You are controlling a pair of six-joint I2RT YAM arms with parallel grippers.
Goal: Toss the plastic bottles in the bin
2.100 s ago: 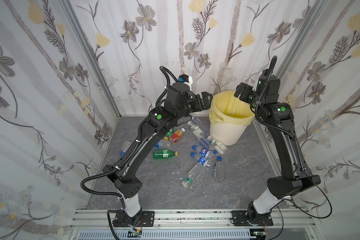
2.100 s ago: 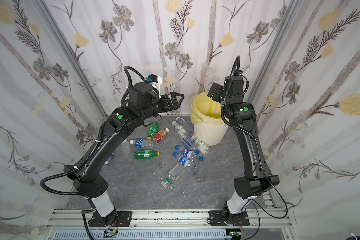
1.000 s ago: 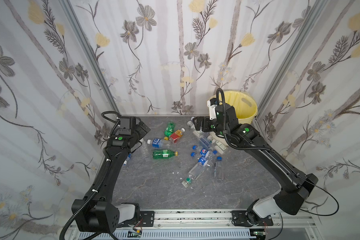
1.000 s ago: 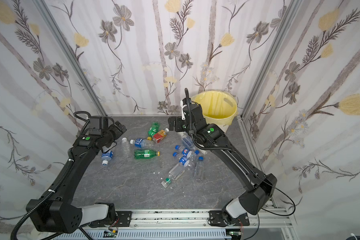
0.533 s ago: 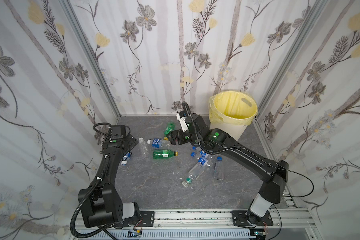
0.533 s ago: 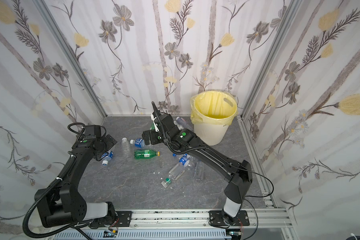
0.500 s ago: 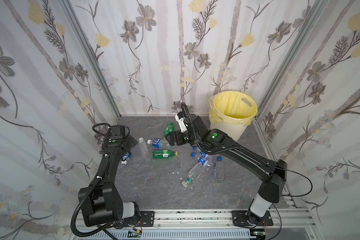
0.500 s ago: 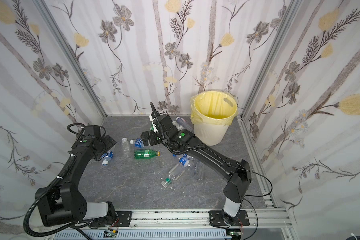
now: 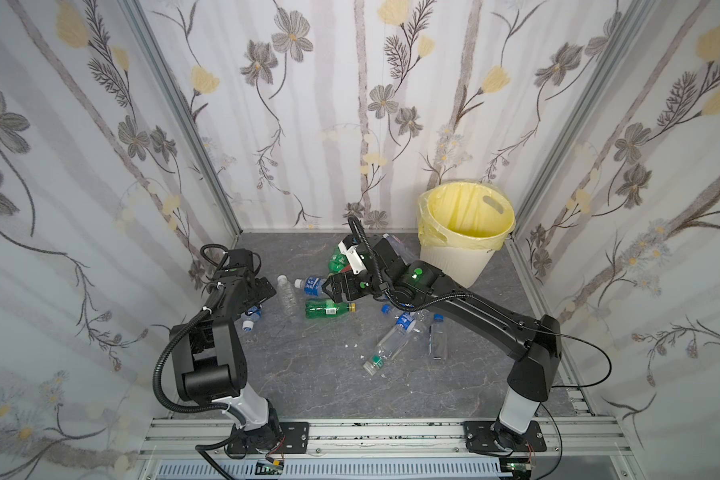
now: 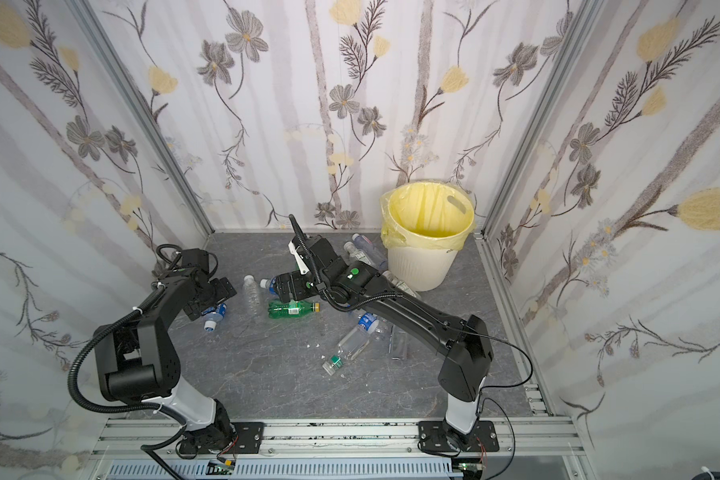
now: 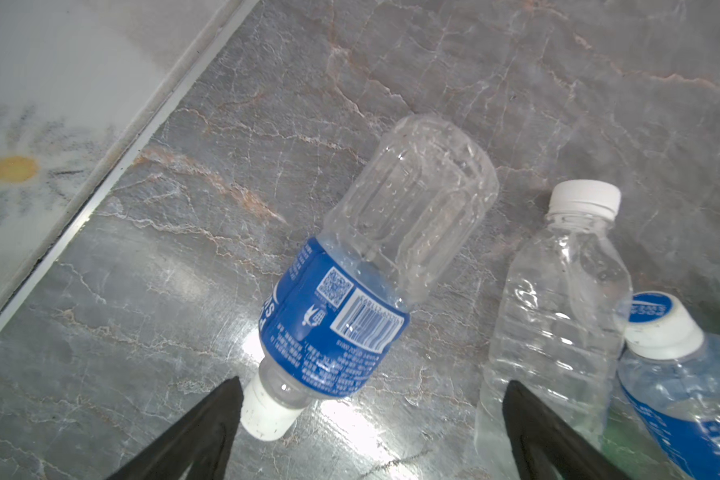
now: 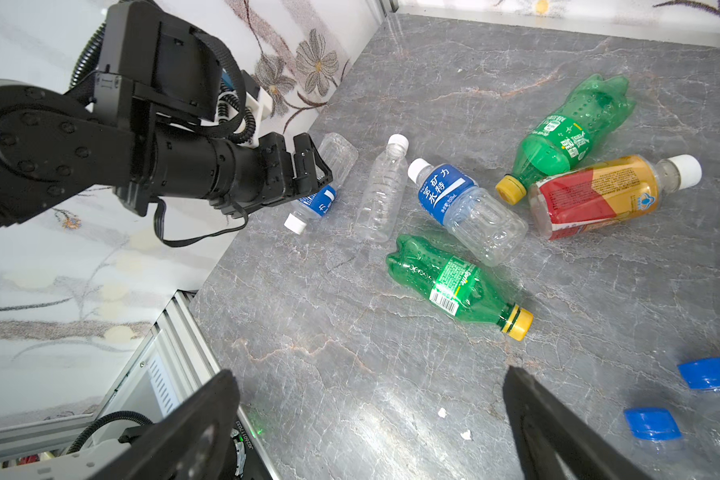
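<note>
Several plastic bottles lie on the grey floor. My left gripper (image 9: 262, 291) (image 11: 371, 386) is open and hangs low over a clear bottle with a blue label (image 11: 337, 328) (image 9: 252, 313) by the left wall; the bottle's white cap lies just inside one fingertip. A bare clear bottle (image 11: 558, 299) (image 9: 285, 291) lies beside it. My right gripper (image 9: 335, 291) (image 12: 368, 374) is open and empty above a green bottle (image 9: 327, 309) (image 12: 454, 286). Past it lie a blue-labelled bottle (image 12: 466, 208), an orange-red one (image 12: 599, 195) and a second green one (image 12: 566, 133). The bin (image 9: 454, 266) (image 10: 416, 266) stands at the back right.
More clear bottles (image 9: 391, 340) lie in front of the bin under the right arm. Blue bottle caps (image 12: 709, 374) show near the right gripper. The flowered left wall (image 11: 38, 124) runs close by the left gripper. An aluminium rail (image 9: 350, 432) edges the front.
The right arm swung from beside the bin leftward and down over the green bottle. The left arm drew back and sank toward the bottle by the left wall. Both grippers stayed open.
</note>
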